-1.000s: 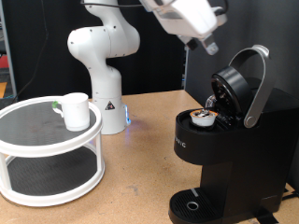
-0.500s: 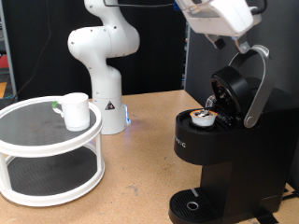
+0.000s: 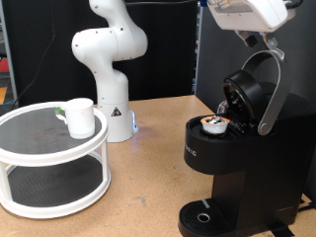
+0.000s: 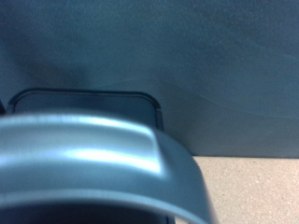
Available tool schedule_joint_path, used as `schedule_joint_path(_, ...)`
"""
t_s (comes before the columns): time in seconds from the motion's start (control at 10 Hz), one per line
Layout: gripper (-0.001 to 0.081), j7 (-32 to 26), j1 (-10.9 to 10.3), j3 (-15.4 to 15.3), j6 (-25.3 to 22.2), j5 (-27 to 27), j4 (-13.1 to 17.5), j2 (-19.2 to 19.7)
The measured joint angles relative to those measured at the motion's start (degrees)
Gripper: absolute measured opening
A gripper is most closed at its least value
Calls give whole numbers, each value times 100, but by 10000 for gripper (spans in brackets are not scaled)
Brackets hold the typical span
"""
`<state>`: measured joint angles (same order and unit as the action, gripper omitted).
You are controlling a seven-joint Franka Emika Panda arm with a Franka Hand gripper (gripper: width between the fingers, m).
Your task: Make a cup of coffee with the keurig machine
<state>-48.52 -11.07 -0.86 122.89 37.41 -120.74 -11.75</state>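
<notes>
Gripper: I see the gripper (image 3: 259, 39) at the exterior view's top right, just above the raised grey handle (image 3: 274, 87) of the lid; I cannot tell how wide its fingers stand, since only their dark tips show.
Keurig machine: the keurig machine (image 3: 237, 168) stands at the exterior view's right, lid (image 3: 247, 97) tilted up and open.
Pod: a small pod (image 3: 214, 123) with a brown top sits in the open chamber.
Cup: the cup (image 3: 79, 118) rests upright on the top tier of a white round shelf (image 3: 59, 158) at the exterior view's left, well apart from the machine.
Drip base: I see nothing standing on the round drip base (image 3: 202, 217).
Wrist view: a blurred grey curved band (image 4: 93, 163) crosses the lower left of the frame, probably the lid handle.
</notes>
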Motion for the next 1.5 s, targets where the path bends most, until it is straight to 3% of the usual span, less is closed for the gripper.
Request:
schedule_joint_path(0.1, 614, 50, 0, -43, 13, -1, 12, 2)
schedule_joint_path(0.2, 430, 109, 0, -90, 24, -3, 28, 8)
schedule_joint_path(0.3, 295, 198, 0, -141, 25, -12, 63, 27)
schedule_joint_path(0.4, 295, 314, -1, -194, 25, -19, 139, 72)
schedule_joint_path(0.5, 112, 394, -1, -235, 25, -20, 236, 143)
schedule_joint_path(0.6, 35, 451, 0, -267, 25, -20, 331, 213)
schedule_joint_path(1.0, 2, 618, -1, -369, -152, -280, 635, 559)
schedule_joint_path(1.5, 2, 618, -2, -472, -146, -283, 741, 709)
